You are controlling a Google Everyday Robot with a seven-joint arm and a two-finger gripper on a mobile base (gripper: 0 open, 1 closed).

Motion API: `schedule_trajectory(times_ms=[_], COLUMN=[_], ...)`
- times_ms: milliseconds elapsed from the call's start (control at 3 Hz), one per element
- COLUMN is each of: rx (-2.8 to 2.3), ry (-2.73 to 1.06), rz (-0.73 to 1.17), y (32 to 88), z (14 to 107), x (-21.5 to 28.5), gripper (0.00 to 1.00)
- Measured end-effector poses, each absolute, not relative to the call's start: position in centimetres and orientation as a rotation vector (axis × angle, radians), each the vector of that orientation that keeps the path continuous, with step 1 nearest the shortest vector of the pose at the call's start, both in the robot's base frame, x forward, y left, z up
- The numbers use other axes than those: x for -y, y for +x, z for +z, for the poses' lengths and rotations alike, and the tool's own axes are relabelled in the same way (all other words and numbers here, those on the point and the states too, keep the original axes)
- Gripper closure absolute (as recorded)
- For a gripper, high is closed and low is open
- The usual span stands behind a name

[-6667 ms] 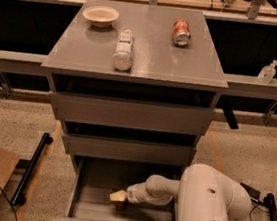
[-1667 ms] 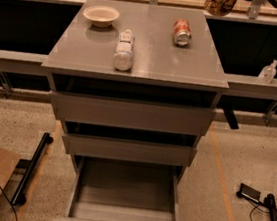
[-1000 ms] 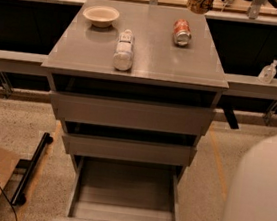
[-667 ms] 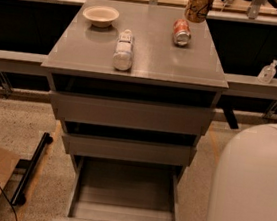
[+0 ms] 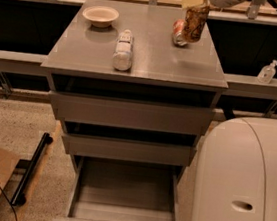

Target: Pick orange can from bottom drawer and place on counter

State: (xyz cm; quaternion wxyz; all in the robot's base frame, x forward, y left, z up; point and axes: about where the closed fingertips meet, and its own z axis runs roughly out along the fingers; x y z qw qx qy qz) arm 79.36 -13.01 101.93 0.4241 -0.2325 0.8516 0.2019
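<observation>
Holding the orange can (image 5: 195,23) upright in clenched jaws, with the gripper (image 5: 200,0) over the back right of the counter (image 5: 150,58) just beside a red can (image 5: 178,32), needed a slow, straight descent clear of that neighbour and release only once seated flat.

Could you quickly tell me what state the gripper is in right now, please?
Gripper: closed on the orange can, over the counter's far right part.

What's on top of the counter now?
On the counter: bowl, white bottle lying down, red can partly hidden by the orange can, which the tool grips from above at the rear.
</observation>
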Motion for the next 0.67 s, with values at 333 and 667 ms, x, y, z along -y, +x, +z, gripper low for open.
schedule_trajectory(times_ms=[333,667], rx=[-2.200,-2.262], ry=[-0.568,-0.544], rz=[0.516,0.541], y=[80.4,80.9], z=[98.2,94.9], x=[12.6,12.5], gripper=[0.82,0.59])
